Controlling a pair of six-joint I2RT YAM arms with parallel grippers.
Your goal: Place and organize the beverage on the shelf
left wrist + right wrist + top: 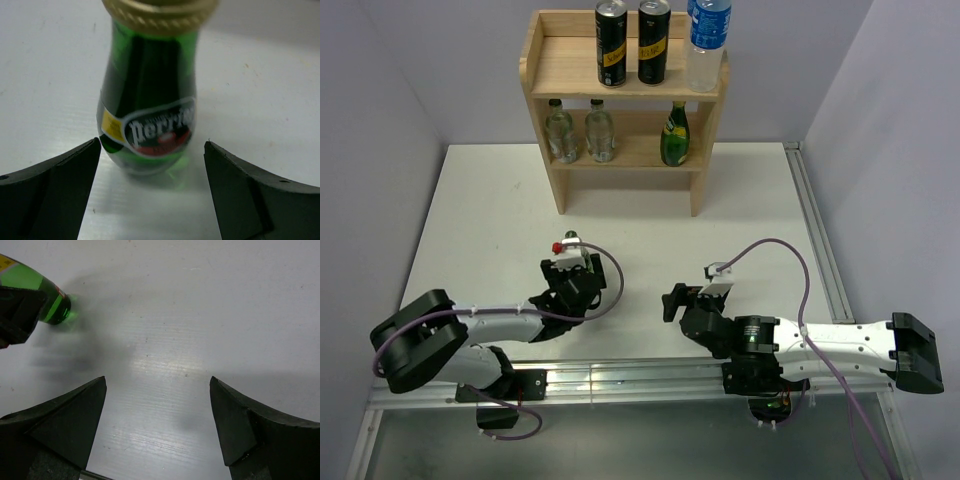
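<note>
Left gripper [152, 144] is spread wide, one finger on either side of a Perrier bottle [147, 100]; gaps show on both sides, no contact yet. Bottle is green glass with a gold cap and looks upright on the table [490, 220], lower left of centre in the top view, well apart from the shelf [565, 65] at top centre. Right gripper [157, 382] is also spread, with nothing between its fingers and only table beneath; the green base shows in the upper left of its wrist view. Shelf stock: upper board has two black cans [611, 42] side by side and a water bottle [707, 45] at the right end. Lower board has two clear bottles [560, 130] at left and a second Perrier [674, 133] at right. Judgement: task mostly done, six drinks shelved and one left on the table, as far as can be seen. Remaining: pinch this bottle, lift it, carry it to the shelf. Likeliest slot seems the lower board beside its twin, though that gap looks tight; the left of the upper board is free too. Risk: the glass is smooth and rounded low on the body where the fingers sit, so it may slip or tip.
</note>
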